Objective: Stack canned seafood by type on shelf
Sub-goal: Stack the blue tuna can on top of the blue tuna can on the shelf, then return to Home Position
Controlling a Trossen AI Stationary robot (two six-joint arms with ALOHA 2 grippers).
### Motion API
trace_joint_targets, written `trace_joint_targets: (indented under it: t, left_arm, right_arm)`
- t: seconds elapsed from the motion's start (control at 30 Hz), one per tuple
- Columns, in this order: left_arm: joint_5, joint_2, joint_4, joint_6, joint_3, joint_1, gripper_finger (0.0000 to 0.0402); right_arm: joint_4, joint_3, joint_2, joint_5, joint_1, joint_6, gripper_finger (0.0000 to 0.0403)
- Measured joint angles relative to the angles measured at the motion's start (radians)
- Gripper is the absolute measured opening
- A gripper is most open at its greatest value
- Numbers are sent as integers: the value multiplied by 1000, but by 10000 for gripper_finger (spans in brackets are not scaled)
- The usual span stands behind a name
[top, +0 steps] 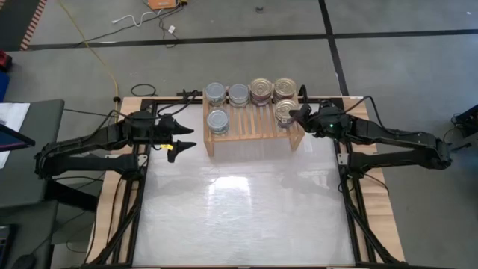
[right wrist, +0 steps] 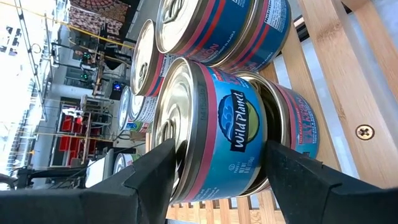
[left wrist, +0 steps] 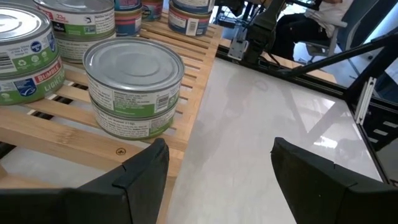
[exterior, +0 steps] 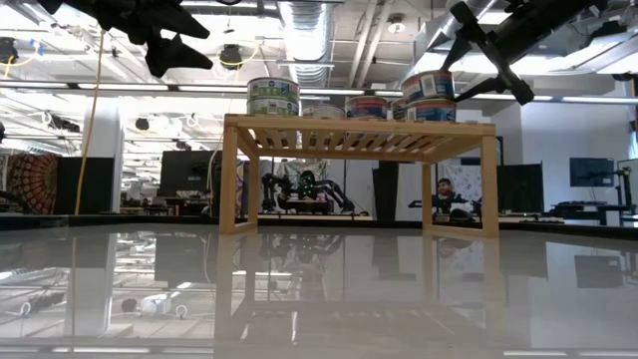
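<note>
Far left: left gripper (top: 181,139) off the shelf (top: 254,125) at its nine o'clock edge, over the bare worktop (top: 246,209), jaws wide and holding nothing. Nearest tins from there: silver-topped, green-labelled stack (left wrist: 132,87) at the shelf's near-left corner, lying toward eleven o'clock from those jaws in the left wrist view and clear of them.

On the shelf, left to right in the overhead view: silver-topped tins at eleven o'clock (top: 215,93), next silver-topped tin (top: 238,93), then gold-lidded tins (top: 262,90) and (top: 284,88) along the back row; one more gold-lidded stack at the three o'clock end (top: 285,111).

Far right: right gripper (top: 298,113) at that three o'clock end, jaws spread wide to either side of the blue-labelled top tin (right wrist: 211,130), which sits flat on another blue-labelled tin (right wrist: 298,121). Cannot tell whether the pads press the tin or just bracket it. Tin axis upright; jaws across its width, so any lift or release should run straight up.

Judged as the last stack being set; right arm clearly nearer. Slatted wood level, room tight beside the back row, worktop in front bare.
</note>
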Motion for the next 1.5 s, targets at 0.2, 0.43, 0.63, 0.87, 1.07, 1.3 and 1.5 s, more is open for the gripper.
trace_joint_targets:
  t: [0.2,0.43,0.63,0.87,1.07,1.3,1.5]
  left_arm:
    - [0,0,0,0,0,0,271]
    - [0,0,0,0,0,0,271]
    - [0,0,0,-3,0,0,271]
    - [0,0,3,-4,0,0,271]
    - [0,0,4,-38,0,0,271]
    - [-5,0,-8,-32,0,0,271]
    - [17,0,-72,41,0,-3,271]
  right_arm:
    - [2,0,0,-13,0,9,266]
    - [-53,53,-8,-16,-1,-63,266]
    - [-218,107,-6,-16,-1,-79,266]
    - [-261,108,-4,-15,9,-80,266]
    - [-241,130,-59,-16,9,-182,266]
    - [-300,142,-154,-144,66,-527,266]
    - [-537,142,-196,-272,172,-586,266]
